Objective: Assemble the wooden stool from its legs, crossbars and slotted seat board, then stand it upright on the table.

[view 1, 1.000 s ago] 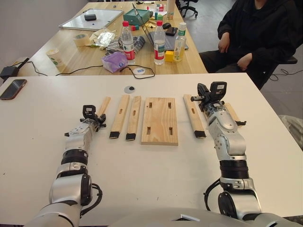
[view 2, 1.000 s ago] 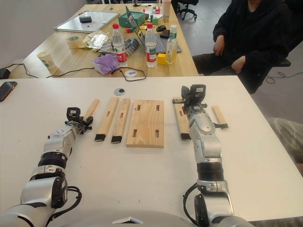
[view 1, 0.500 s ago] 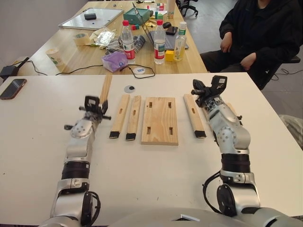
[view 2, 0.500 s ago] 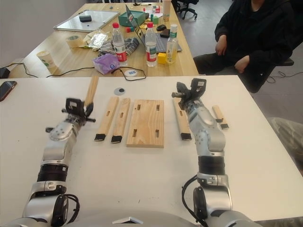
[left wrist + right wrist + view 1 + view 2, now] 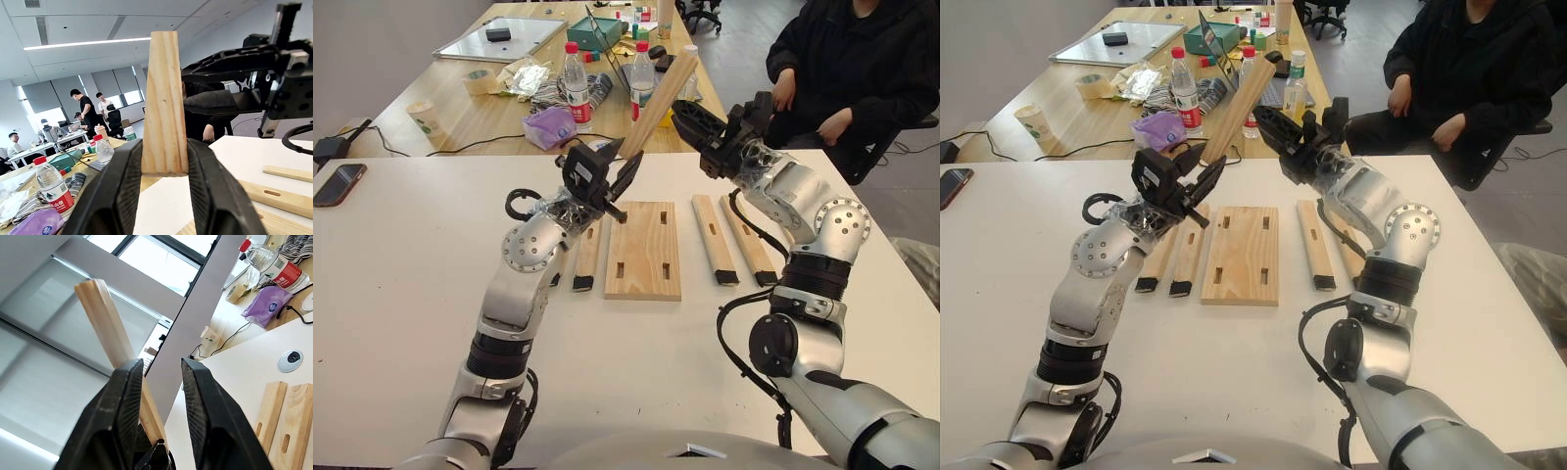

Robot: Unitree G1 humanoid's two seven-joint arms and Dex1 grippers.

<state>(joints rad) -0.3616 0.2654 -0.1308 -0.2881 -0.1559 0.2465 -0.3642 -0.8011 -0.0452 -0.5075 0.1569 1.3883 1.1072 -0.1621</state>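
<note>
My left gripper clamps a stick, tilted in the air above the table by the board. My right gripper, jaws apart, sits near the stick's top.

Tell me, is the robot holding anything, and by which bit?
Yes: the left gripper grips a wooden bar by its lower end, the rest slanting up. The right gripper is open close by, holding nothing.
</note>
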